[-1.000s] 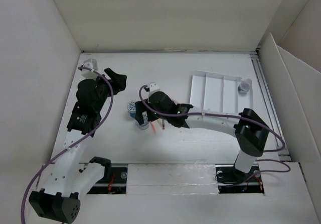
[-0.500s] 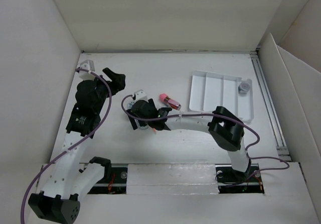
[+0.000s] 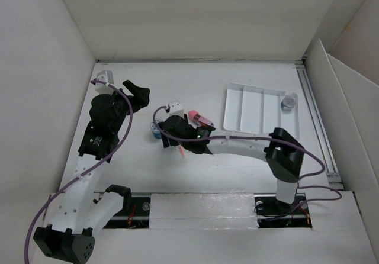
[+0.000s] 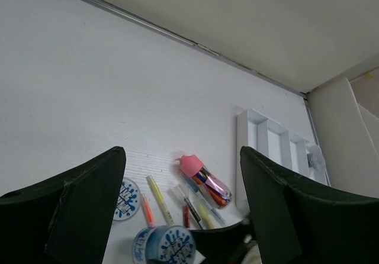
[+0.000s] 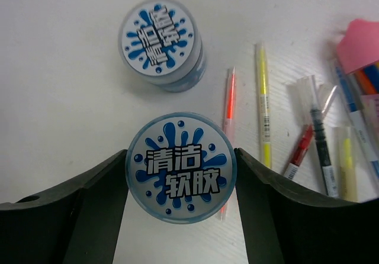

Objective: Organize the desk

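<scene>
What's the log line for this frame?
right gripper: closed on blue-label tub | left gripper: open, empty | pens, second tub: loose on desk

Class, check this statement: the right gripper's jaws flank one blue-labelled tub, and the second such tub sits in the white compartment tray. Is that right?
Not quite. The second tub sits on the desk, just beyond the first tub that the right gripper's jaws flank. It is left of the loose pens, not in the compartment tray. The right wrist view shows it.

The desk (image 3: 195,83) looks matte — the tub (image 5: 182,166) top, glossy printed plastic.
</scene>
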Controlling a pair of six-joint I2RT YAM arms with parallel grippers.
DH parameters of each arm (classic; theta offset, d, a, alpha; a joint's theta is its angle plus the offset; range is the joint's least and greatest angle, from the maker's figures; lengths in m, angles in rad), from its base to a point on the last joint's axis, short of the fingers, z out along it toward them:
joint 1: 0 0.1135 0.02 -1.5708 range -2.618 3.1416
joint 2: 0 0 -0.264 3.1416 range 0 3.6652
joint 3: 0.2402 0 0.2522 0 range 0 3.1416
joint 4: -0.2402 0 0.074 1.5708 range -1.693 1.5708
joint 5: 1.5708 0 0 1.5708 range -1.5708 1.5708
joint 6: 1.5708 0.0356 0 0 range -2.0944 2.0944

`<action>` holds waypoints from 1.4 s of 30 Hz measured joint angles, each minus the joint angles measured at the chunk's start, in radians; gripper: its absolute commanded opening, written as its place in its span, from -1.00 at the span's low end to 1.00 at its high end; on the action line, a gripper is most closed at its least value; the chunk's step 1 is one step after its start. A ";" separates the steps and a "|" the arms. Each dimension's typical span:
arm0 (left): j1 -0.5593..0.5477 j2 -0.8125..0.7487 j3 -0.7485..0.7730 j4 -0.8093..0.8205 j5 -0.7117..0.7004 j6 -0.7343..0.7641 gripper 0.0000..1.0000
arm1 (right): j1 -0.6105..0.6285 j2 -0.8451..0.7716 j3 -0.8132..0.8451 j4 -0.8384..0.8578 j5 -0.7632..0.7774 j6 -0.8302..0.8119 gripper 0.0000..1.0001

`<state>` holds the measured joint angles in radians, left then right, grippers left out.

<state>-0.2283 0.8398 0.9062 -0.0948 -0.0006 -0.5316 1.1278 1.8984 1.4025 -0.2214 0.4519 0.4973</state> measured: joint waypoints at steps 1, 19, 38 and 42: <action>0.000 0.000 0.000 0.000 0.002 0.000 0.48 | -0.005 -0.045 -0.023 0.007 0.000 0.009 -0.01; 0.000 -0.004 0.000 0.002 0.055 0.000 0.47 | -0.990 -0.407 -0.346 0.144 0.073 0.345 0.00; 0.000 0.014 0.000 0.008 0.072 0.002 0.48 | -1.095 -0.176 -0.238 0.016 0.187 0.401 0.35; 0.000 0.015 0.000 0.008 0.075 0.003 0.51 | -1.094 -0.164 -0.229 0.016 0.188 0.407 0.79</action>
<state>-0.2283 0.8551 0.9062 -0.0864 0.0746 -0.5285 0.0334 1.7340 1.1736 -0.2058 0.6399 0.9039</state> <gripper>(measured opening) 0.749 0.847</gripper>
